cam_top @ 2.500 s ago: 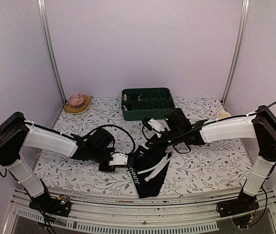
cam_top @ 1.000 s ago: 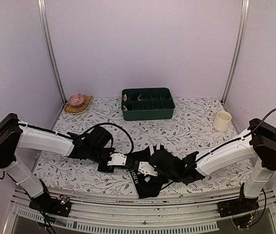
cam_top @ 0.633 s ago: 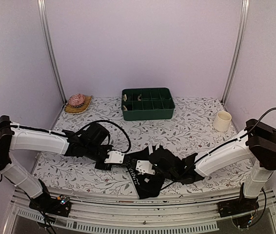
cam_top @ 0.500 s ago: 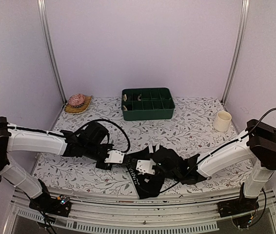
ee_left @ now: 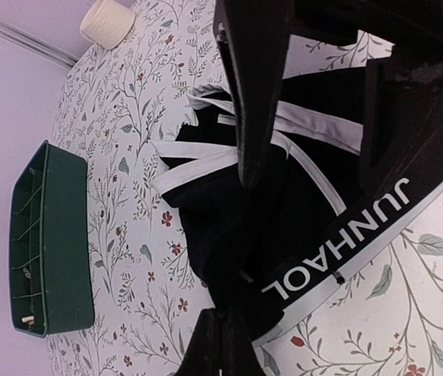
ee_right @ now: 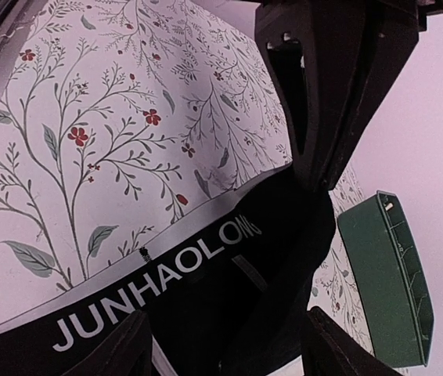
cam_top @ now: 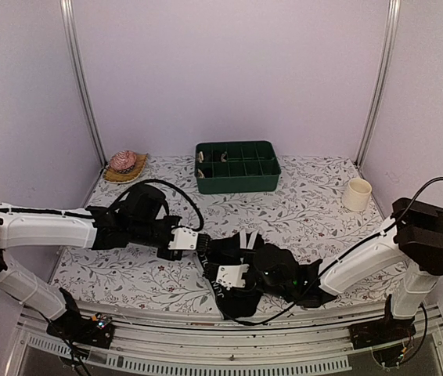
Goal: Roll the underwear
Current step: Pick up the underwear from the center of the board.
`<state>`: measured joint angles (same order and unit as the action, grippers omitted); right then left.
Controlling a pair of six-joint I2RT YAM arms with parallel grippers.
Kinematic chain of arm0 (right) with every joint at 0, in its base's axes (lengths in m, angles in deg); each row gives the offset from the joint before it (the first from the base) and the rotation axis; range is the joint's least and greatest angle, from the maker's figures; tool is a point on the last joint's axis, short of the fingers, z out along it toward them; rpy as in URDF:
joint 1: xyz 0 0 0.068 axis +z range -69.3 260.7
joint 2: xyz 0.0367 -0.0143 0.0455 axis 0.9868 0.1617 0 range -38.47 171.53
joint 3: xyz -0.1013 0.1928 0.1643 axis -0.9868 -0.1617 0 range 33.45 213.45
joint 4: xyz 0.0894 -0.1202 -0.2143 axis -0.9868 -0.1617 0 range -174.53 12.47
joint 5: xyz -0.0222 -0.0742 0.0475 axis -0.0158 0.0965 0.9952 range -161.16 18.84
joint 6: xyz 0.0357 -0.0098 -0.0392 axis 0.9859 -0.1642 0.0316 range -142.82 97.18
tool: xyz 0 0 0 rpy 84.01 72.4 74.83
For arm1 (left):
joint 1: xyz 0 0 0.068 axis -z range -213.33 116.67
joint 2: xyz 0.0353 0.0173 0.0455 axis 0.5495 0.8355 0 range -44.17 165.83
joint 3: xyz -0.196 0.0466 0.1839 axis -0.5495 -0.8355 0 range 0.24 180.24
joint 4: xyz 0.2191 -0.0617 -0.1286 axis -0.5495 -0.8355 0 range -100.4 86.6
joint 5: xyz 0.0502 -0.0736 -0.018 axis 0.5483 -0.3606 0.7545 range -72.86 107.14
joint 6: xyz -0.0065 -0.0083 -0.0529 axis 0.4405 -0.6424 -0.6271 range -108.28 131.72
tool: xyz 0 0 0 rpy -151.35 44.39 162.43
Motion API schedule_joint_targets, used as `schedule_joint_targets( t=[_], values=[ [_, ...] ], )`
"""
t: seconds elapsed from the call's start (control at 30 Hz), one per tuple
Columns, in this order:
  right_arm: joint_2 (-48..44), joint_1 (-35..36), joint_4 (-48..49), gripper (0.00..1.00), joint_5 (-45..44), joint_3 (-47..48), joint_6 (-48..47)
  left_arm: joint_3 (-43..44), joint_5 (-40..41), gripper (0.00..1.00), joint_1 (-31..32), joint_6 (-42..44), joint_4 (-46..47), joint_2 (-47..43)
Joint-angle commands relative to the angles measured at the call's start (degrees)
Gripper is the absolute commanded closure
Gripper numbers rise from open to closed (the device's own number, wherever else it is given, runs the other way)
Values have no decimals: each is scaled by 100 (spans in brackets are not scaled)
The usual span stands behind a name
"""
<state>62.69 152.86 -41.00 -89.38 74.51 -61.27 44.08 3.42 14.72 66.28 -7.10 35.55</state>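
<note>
Striped underwear [cam_top: 237, 247], black, lettered waistband [ee_left: 339, 243]: bunched on table [cam_top: 315, 219], in front of green tray [cam_top: 237, 184]. Left tool [cam_top: 203, 244] clenched on its edge; right tool [cam_top: 223, 282] released, spread above waistband.

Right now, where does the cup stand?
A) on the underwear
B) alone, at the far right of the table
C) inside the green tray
B: the cup stands on bare table near the right wall, apart from the tray and the underwear.
</note>
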Motion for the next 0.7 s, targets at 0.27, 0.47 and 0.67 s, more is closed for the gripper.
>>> schedule_joint_targets(
  t=[0.27, 0.47, 0.67],
  values=[
    [1209, 79, 1490, 48, -2149, 228, -535, 26, 127, 100, -43, -93, 256, -189],
    [1105, 70, 1577, 67, -2609, 162, -587, -69, 201, 100, -42, -29, 248, -260],
    [438, 35, 1433, 87, -2444, -156, -379, -128, 254, 100, -59, 40, 252, -314]
  ],
)
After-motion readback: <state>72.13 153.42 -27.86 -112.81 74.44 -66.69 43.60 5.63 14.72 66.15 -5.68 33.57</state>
